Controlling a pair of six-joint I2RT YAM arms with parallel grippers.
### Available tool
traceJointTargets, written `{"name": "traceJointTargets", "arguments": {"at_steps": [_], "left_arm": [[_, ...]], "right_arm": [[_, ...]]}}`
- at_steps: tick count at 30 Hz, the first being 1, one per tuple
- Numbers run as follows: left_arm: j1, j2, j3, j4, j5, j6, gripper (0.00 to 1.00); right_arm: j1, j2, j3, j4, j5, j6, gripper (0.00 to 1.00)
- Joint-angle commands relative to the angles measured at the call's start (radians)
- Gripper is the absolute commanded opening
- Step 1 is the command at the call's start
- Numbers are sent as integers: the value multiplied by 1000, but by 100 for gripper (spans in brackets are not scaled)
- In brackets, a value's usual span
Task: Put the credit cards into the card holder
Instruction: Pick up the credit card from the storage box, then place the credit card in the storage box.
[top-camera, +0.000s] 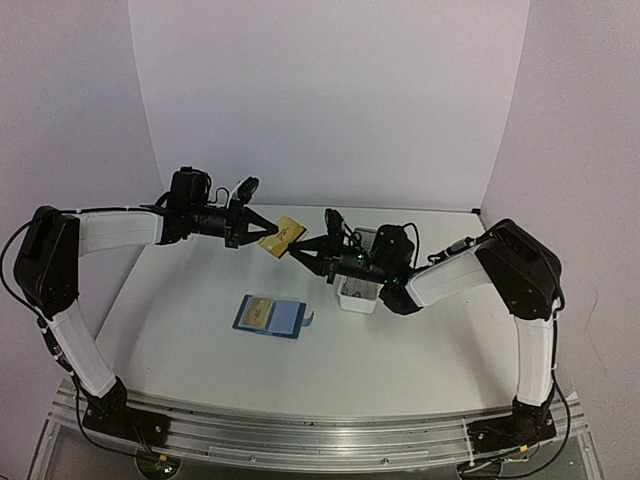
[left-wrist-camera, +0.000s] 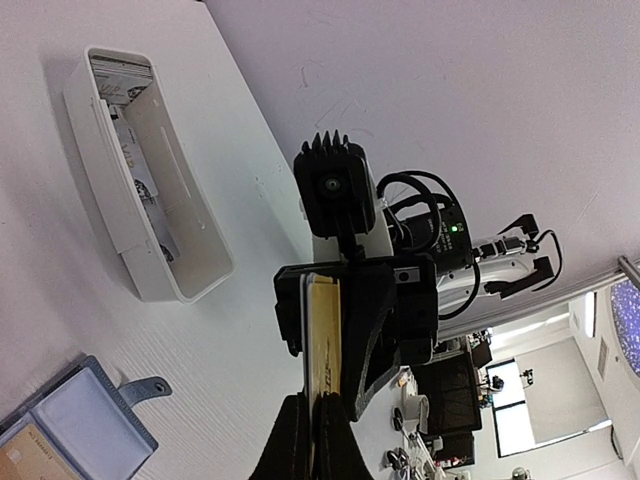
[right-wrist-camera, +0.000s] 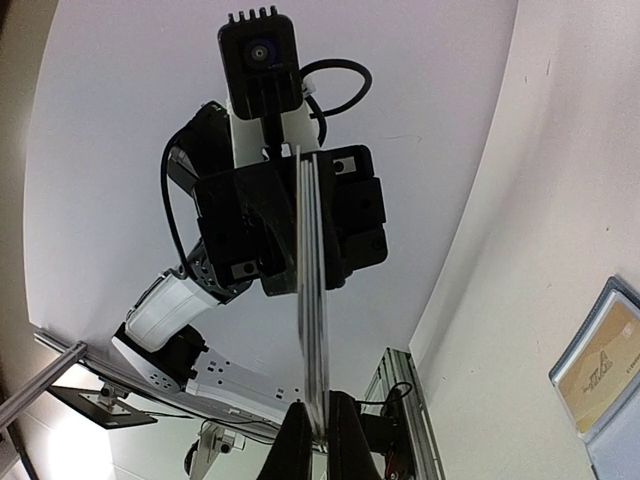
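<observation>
We hold the tan credit card (top-camera: 283, 237) aloft, left gripper (top-camera: 260, 237) and right gripper (top-camera: 302, 249) both clamped on opposite edges (probably a handover for a better grip), while the card holder (top-camera: 285, 318) lies open on the table (top-camera: 430, 345) just below, another gold card (top-camera: 260, 311) already inside.

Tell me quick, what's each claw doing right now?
Left gripper: closed, holding the tan card in the air.
Right gripper: closed on the same card's other end.
</observation>
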Motion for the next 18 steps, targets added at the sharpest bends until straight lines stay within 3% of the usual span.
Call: {"name": "traceJointTargets", "arguments": {"at_steps": [1, 5, 18], "left_arm": [[23, -34, -6, 36, -44, 4, 0], [23, -34, -15, 46, -39, -12, 0], [35, -34, -1, 49, -23, 2, 0]], "right_arm": [[4, -19, 5, 79, -45, 2, 6], [5, -23, 8, 79, -42, -11, 0], [2, -64, -34, 66, -28, -60, 0]]}}
